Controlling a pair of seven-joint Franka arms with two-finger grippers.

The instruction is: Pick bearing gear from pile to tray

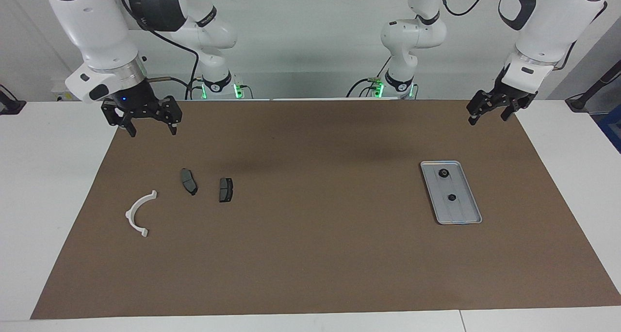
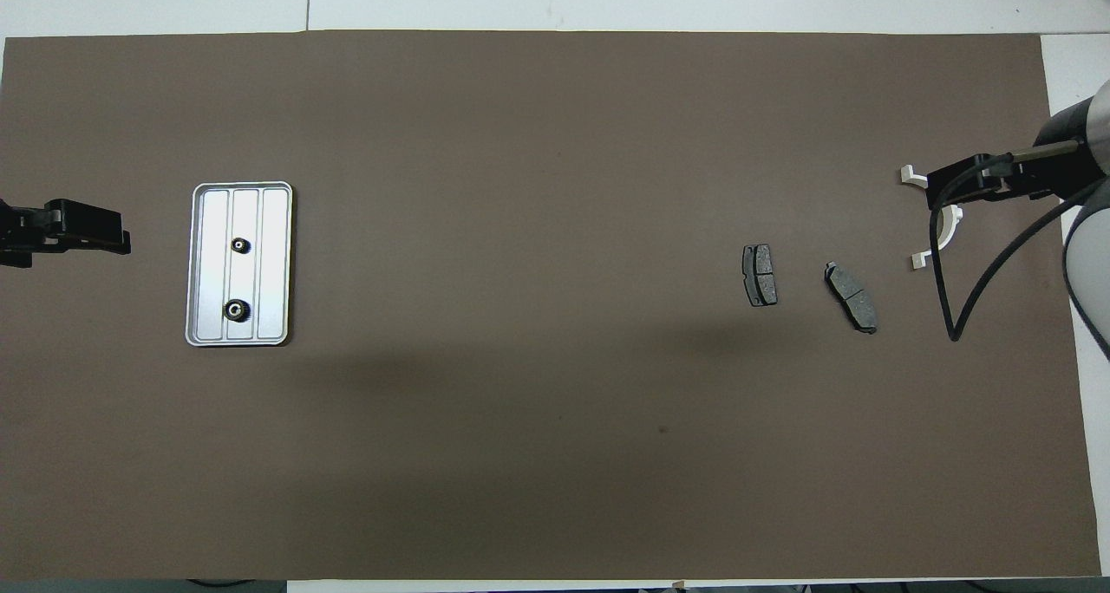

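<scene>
Two gears [image 1: 442,173] [image 1: 451,197] lie inside the tray [image 1: 471,219], well inside its rim, at the left arm's end of the bench. Wide bare mat [image 1: 320,235] separates it from two pads [image 1: 188,181] [image 1: 225,189] and a white bracket [image 1: 138,214]. Left pincer [image 1: 486,114] and right pincer [image 1: 151,128] hang released, empty, over the mat's two short ends.
</scene>
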